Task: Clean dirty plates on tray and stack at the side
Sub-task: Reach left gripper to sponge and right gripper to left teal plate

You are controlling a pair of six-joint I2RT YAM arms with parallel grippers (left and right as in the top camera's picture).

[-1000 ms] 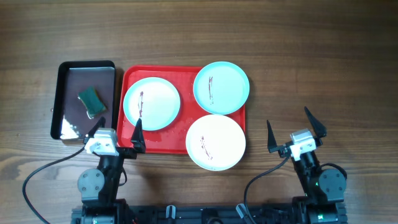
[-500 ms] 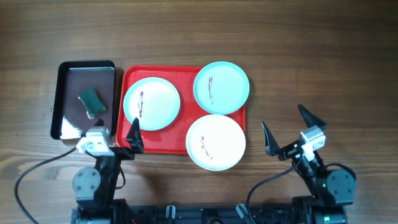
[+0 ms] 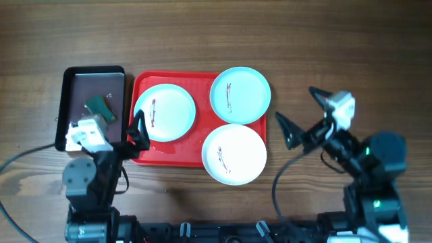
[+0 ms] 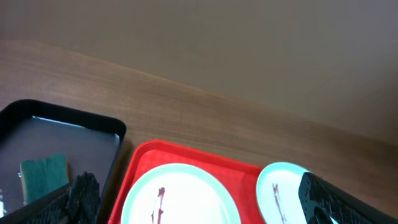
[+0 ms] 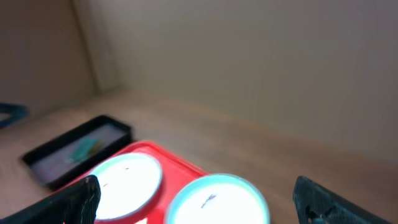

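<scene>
Left gripper point(image 3: 119, 125) wide open, empty, raised well above the table with its right finger at the left rim of the red tray point(image 3: 177, 154). Sponge point(image 3: 100, 106) in the black tray point(image 3: 67, 101) sits just by its left finger. Right gripper point(image 3: 297, 108) also spread wide, holding nothing, over the table to the right of the tray. All three plates unwashed, each with a thin brown smear: one white plate point(image 3: 169, 115) just right of the left gripper, turquoise plate point(image 3: 243, 98) left of the right gripper, second white plate point(image 3: 236, 156) left of it and nearer the robot, hanging over the tray's front rim. Plates look rigid, smooth, probably slick and chippable. They are shallow and lie flat, so pinch the raised rim. Overhanging one is likely easiest, since a finger can get under its edge. Sponge looks soft, so squeeze across its width.
</scene>
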